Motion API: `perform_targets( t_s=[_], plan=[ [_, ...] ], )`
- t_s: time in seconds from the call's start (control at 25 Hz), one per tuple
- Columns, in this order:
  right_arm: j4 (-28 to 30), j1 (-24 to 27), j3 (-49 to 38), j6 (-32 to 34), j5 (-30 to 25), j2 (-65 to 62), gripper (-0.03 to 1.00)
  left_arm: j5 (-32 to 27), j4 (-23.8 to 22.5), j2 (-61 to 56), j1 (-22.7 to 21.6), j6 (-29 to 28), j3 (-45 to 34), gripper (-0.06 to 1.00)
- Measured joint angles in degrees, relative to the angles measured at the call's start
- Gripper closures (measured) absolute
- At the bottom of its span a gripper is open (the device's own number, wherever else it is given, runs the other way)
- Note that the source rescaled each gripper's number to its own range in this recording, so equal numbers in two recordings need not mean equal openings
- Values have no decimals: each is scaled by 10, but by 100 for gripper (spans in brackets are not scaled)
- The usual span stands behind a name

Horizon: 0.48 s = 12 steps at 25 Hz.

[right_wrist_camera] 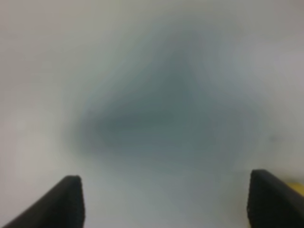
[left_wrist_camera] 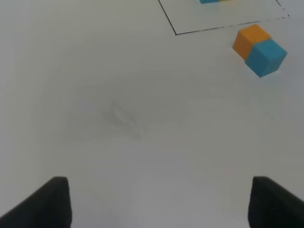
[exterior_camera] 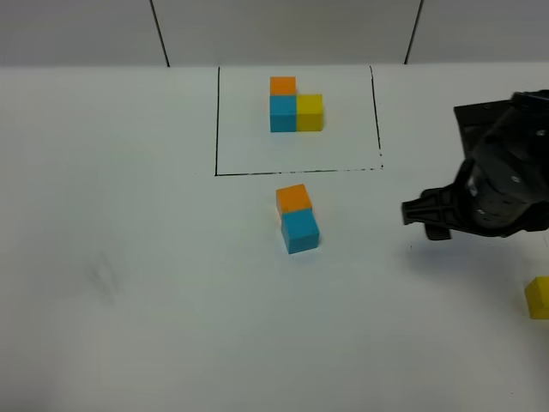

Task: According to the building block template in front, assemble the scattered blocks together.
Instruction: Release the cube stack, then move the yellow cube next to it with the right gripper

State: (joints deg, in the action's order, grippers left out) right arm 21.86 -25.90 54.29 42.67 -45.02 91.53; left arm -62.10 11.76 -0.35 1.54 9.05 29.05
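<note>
Both empty, fingers apart, left gripper (left_wrist_camera: 156,202) and right gripper (right_wrist_camera: 166,199) — the yellow cube (exterior_camera: 538,298) lies well off; shoved in hard, it could knock the orange cube (exterior_camera: 293,198) and blue cube (exterior_camera: 300,230) askew.

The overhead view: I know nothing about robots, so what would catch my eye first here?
An L of orange, blue and yellow cubes sits inside a black-lined rectangle at the far middle of the white table. Just in front, an orange cube touches a blue cube; a lone yellow cube lies at the right edge, and the black right hand hangs open between them.
</note>
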Motion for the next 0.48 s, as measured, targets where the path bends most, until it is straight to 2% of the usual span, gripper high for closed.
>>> perform_targets(
  t_s=[0.28, 0.48],
  plan=[
    [-3, 88, -24, -84, -32, -15, 33, 0, 0, 0, 0, 0, 0, 30],
    [-55, 159, -28, -153, -39, -15, 28, 0, 0, 0, 0, 0, 0, 30]
  ],
)
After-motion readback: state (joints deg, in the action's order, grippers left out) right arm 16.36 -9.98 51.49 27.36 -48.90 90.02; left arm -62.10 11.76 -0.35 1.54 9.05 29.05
